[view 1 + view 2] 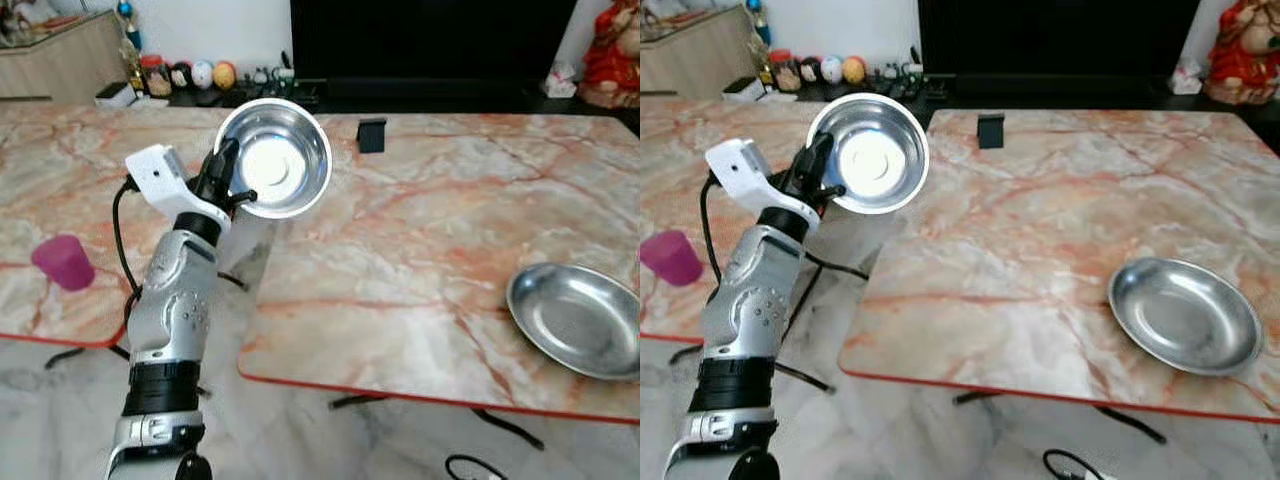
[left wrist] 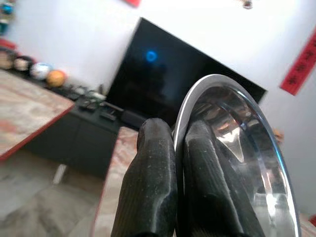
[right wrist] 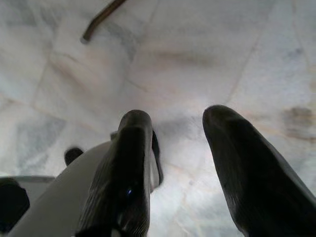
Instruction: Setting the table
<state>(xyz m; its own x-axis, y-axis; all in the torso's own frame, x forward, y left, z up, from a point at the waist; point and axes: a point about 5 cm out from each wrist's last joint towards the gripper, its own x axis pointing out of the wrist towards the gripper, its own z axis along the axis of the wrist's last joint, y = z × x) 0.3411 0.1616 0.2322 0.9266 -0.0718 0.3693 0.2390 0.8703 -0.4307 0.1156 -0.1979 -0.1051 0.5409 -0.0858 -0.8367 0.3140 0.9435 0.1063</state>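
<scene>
My left gripper (image 1: 228, 180) is raised over the gap between the two tables and is shut on the rim of a shiny steel bowl (image 1: 277, 158), which is tipped so its inside faces me. In the left wrist view the two black fingers (image 2: 153, 182) pinch the steel bowl's rim (image 2: 237, 143). A flat steel plate (image 1: 578, 318) lies on the right marble table (image 1: 420, 260) near its front edge. A pink cup (image 1: 63, 262) stands on the left table (image 1: 60, 180). My right gripper (image 3: 177, 163) hangs open above the marble floor, holding nothing.
A small black box (image 1: 371, 135) stands at the far edge of the right table. Beyond it is a dark TV cabinet (image 1: 430, 50) with small round ornaments (image 1: 200, 74) and a red figure (image 1: 612, 50). Black cables (image 1: 480, 468) lie on the floor under the tables.
</scene>
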